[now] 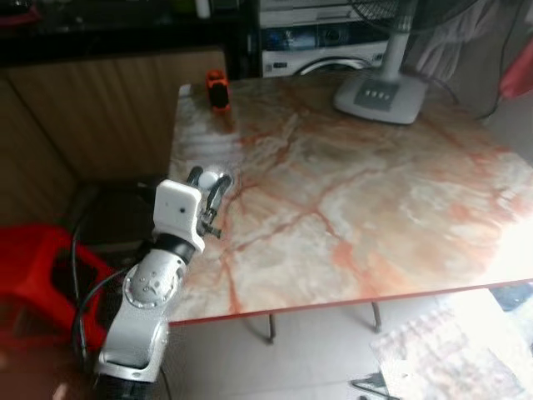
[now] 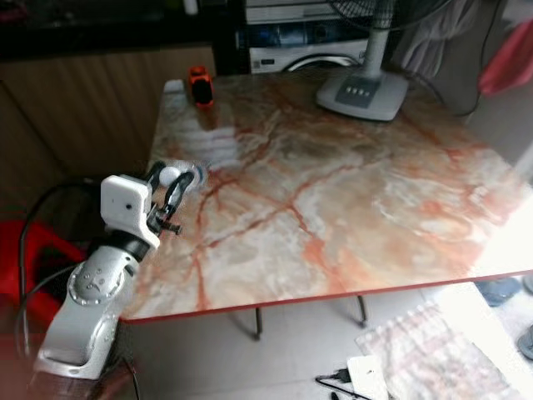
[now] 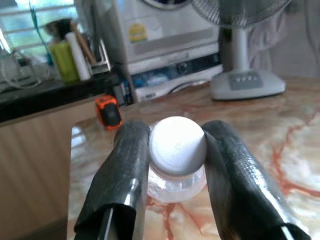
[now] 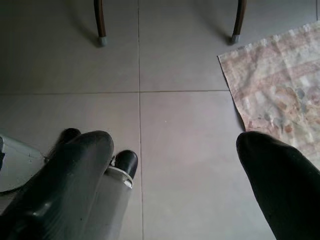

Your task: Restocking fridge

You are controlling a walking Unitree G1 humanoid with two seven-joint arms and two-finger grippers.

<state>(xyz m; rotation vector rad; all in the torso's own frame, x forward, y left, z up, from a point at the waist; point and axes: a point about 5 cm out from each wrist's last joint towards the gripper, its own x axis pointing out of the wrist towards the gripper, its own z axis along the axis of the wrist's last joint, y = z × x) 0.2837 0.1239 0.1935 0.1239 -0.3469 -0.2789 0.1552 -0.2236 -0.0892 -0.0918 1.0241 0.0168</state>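
From the head's left eye, a marble-patterned tabletop [image 1: 350,208] with orange veins and a thin red edge fills most of the scene; a fan base [image 1: 381,97] stands at its far side and a small orange and black object [image 1: 217,88] sits near its far left corner. Most of the surface is bare. Wooden cabinet fronts [image 1: 92,117] run along the left beyond it, a red stool [image 1: 37,279] stands on the floor by the near left corner, and a patterned rug [image 1: 450,350] lies on the tiles under the near right edge. The left gripper [image 1: 210,185] reaches over the left edge, its jaws pinching a small clear bottle with a white cap [image 1: 208,178] held up above the tabletop. The right eye gives the same layout, with thin metal table legs [image 2: 256,321] below the near edge. The left wrist view looks along the fingers [image 3: 125,175] pressed on either side of the bottle, the tabletop beyond it open up to the fan base, with a white appliance [image 3: 160,35] behind. The right wrist view shows the right gripper [image 4: 175,165] hanging over grey floor tiles [image 4: 185,60], jaws spread wide, beside the rug.
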